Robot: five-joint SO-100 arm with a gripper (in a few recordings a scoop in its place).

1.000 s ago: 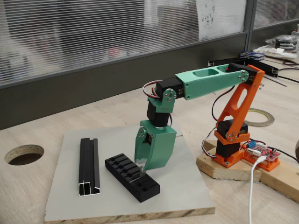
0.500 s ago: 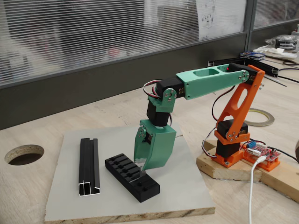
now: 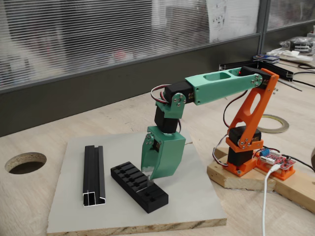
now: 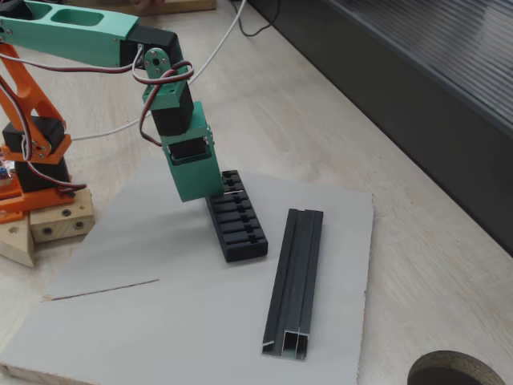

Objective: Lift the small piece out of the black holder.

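Overall, one grey board [image 3: 197, 196] is seen lying on the wooden counter [image 3: 44, 142], and on it two black things are counted: one black holder [image 3: 139, 187] with crosswise slots and one longer channel rail [image 3: 93, 173] with silver cut ends. In both fixed views the two are set apart, with a strip of bare board between them. The holder lies slantwise near the middle of the board; its front end is kept back from the board's near edge. Open board is left to the right of the holder in a fixed view [image 3: 197, 196], up to the wooden block [image 3: 236, 179] on which the orange base is mounted. One round hole [image 3: 25, 162] is cut in the counter, well clear of the board's left edge in that view. One green gripper [image 3: 149, 179] is lowered over the nearer half of the holder, its tip at or just above the slotted top; in another fixed view [image 4: 210, 195] the holder's far end shows beside it. How wide the jaws stand cannot be told, as the tips are covered by the green shell. Something pale is glimpsed at the gripper's tip, but whether it is the small piece cannot be told.
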